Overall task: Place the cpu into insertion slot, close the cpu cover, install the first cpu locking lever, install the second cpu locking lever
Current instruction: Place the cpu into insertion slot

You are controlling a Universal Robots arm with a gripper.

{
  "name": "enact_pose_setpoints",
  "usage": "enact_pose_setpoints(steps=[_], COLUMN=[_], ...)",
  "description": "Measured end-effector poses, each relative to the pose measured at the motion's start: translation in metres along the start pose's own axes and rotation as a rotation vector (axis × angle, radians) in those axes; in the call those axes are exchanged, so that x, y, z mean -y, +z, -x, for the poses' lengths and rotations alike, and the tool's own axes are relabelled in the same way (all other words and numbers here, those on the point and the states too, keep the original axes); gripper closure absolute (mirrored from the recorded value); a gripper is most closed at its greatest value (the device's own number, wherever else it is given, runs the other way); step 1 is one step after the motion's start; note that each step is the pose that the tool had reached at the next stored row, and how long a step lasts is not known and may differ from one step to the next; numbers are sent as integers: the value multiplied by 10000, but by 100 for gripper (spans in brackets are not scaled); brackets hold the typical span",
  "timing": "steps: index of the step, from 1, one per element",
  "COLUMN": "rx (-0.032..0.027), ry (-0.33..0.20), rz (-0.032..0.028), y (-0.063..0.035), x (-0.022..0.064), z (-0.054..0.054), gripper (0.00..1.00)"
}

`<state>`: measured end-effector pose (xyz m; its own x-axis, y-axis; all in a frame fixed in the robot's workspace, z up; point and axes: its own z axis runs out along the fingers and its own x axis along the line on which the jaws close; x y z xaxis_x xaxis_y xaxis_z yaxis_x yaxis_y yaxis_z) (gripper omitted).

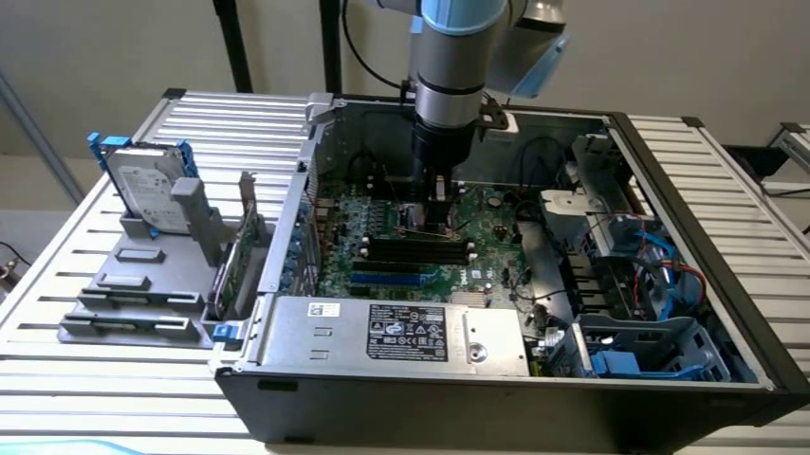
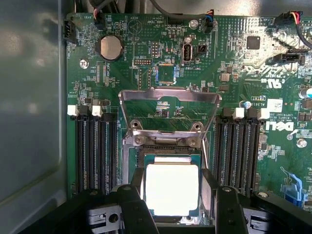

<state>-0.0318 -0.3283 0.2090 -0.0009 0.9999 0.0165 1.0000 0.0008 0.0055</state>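
— What are we looking at, biggest first?

— We are looking down on a slatted metal table [image 1: 708,161] carrying an open black case [image 1: 506,408]. The arm [image 1: 450,76] is reaching straight down into it, between the case walls. A silver power supply [image 1: 393,332] with a white label is sitting along the near edge, and a grey hard drive [image 1: 146,185] is standing in a fixture outside the case, on the exterior view's left.

— And what are we seeing inside?

— We are seeing the green board [image 2: 243,63], matte and crowded with small parts. Long black memory slots [image 2: 95,151] are flanking the socket on both sides, hemming in the gripper [image 2: 173,195]. Black and coloured cables are hanging along the board's far edge.

— Where are we finding the cpu [image 2: 171,189]?

— It is lying flat in the slot [image 2: 168,142], its smooth square top glaring bright silver. The cover [image 2: 168,95], a thin shiny metal frame with a cut-out centre, is standing tilted up on its hinge just beyond the slot, not closed.

— How are the jaws standing?

— They are standing spread, with black fingers [image 2: 134,209] sitting one on each side of the cpu. We cannot tell whether they are touching it.

— Anything smaller?

— A round coin cell [image 2: 110,47] is gleaming beyond the cover.
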Motion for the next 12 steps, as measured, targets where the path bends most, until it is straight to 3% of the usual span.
enact_pose_setpoints(steps=[12], rx=[9], ry=[55], rz=[1], y=[75], x=[0], z=[-45], gripper=[46])
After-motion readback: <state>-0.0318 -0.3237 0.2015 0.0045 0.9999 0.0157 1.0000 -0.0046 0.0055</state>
